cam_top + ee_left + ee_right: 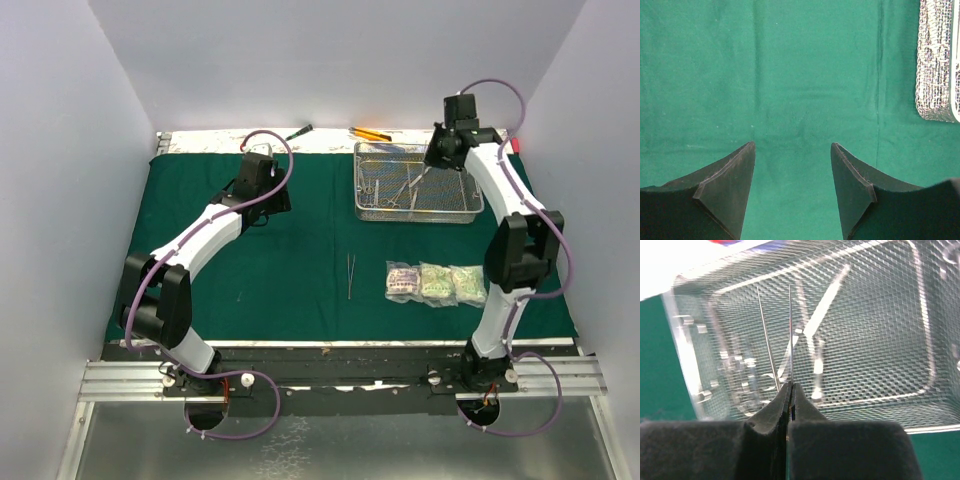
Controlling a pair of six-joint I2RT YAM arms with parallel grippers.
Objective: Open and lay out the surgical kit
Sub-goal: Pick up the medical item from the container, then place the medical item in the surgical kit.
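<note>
The dark green cloth (250, 290) lies spread flat over the table. The silver wire-mesh tray (415, 216) stands at the back right with steel clamps (390, 190) inside. My right gripper (432, 160) hovers over the tray, shut (791, 385) on a thin two-legged steel tool like tweezers (790, 330), which hangs down into the tray (880, 340). One pair of tweezers (350, 275) lies on the cloth at mid-table. Three clear packets (435, 281) sit in a row to its right. My left gripper (265, 200) is open (793, 144) over bare cloth, left of the tray (935, 65).
Beyond the cloth's far edge lie a green-handled tool (300, 131) and an orange-handled one (370, 133). White walls enclose the left, right and back. The right arm's elbow (520, 250) stands just right of the packets.
</note>
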